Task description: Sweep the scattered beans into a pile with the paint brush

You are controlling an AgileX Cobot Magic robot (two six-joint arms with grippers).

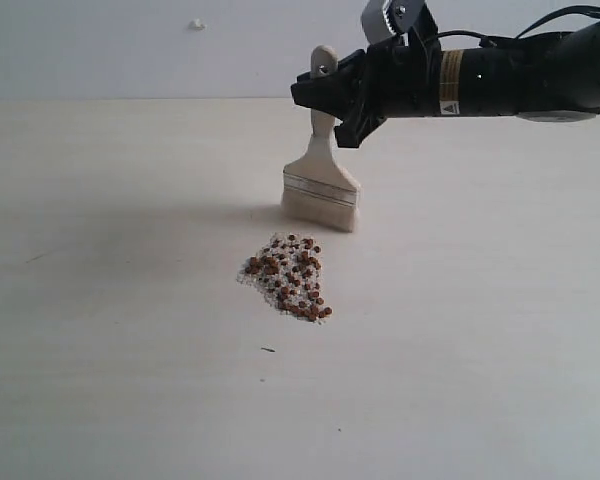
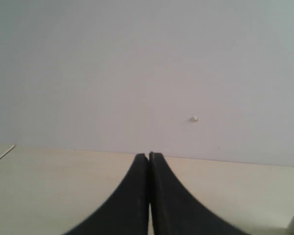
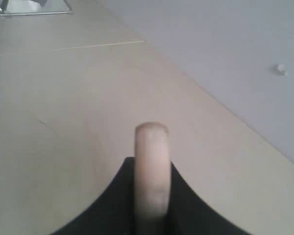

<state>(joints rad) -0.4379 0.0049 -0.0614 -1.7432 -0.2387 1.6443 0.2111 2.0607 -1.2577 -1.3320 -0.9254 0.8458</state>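
Lying mostly bare, the pale counter (image 1: 100,300) runs back to a plain grey-white wall (image 1: 130,50) that carries one small white speck (image 1: 197,24). A tiny dark fleck (image 1: 268,350) sits on the counter just in front of the work. Nothing stands between brush and heap.

The beans (image 1: 302,262), tiny, round and reddish-brown, are gathered with fine whitish crumbs into one compact pile (image 1: 288,277) near the middle of the counter, roughly as wide as the brush head. Just behind it stands the paint brush (image 1: 322,185), nearly upright with its handle leaning slightly. Its white bristles are down on the counter, the silver ferrule sits above them, and the cream handle rises to a rounded end with a hole. Whether the bristles touch the nearest beans cannot be told.

The right arm (image 1: 500,75), black, reaches in about level from the right of the exterior view. The right end effector (image 1: 330,95) pinches the upper handle, whose tip pokes out beyond the fingers. The left end effector (image 2: 149,164) hangs over the counter facing the wall, its fingers pressed together on nothing.
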